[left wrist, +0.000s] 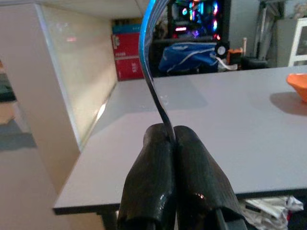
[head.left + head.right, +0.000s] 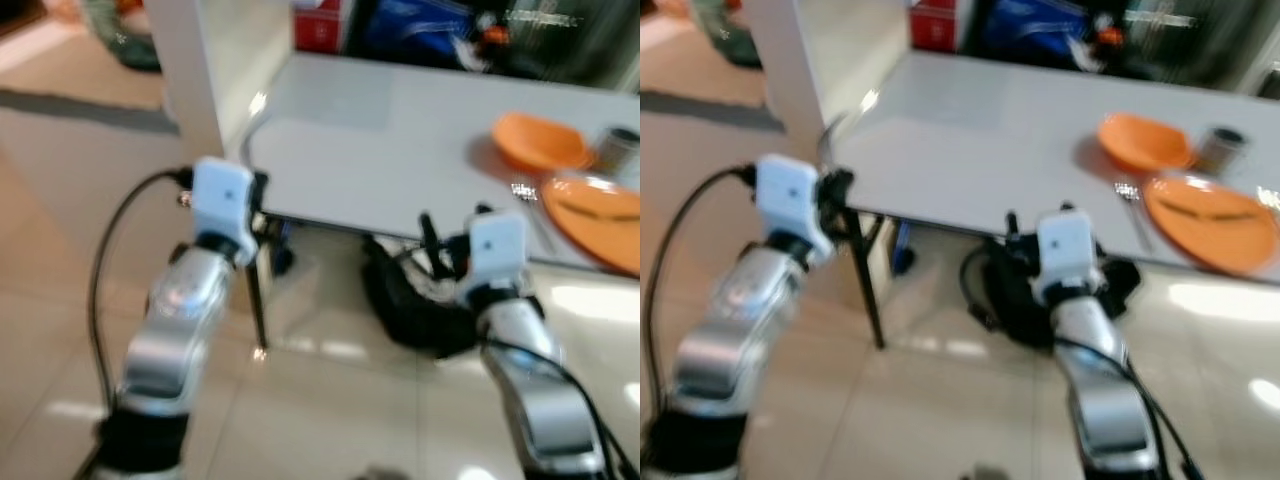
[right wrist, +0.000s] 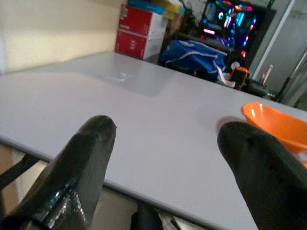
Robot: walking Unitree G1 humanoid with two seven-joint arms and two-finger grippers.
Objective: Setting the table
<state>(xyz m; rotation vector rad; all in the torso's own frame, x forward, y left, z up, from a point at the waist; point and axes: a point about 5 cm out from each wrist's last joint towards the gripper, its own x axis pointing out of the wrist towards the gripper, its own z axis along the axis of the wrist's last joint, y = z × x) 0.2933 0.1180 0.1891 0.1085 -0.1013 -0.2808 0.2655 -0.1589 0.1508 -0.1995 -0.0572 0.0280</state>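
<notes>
Left wrist view: my left gripper (image 1: 169, 139) is clamped on a thin metal utensil (image 1: 152, 91), perhaps a spoon, at the grey table's (image 2: 400, 150) corner. My right gripper (image 3: 168, 139) hangs wide apart by the table edge, orange bowl (image 2: 537, 142) and plate (image 2: 600, 220) beyond.

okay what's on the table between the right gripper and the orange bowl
A fork: between the open right gripper and the orange bowl, the left eye view shows it on the grey table.

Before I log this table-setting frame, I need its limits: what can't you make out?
- Utensil in the left gripper: its top end is cut off by the left wrist view's edge, so its type is unclear.
- Orange plate: cut by the left eye view's edge; the item on it is blurred.
- Metal cup: contents blurred.
</notes>
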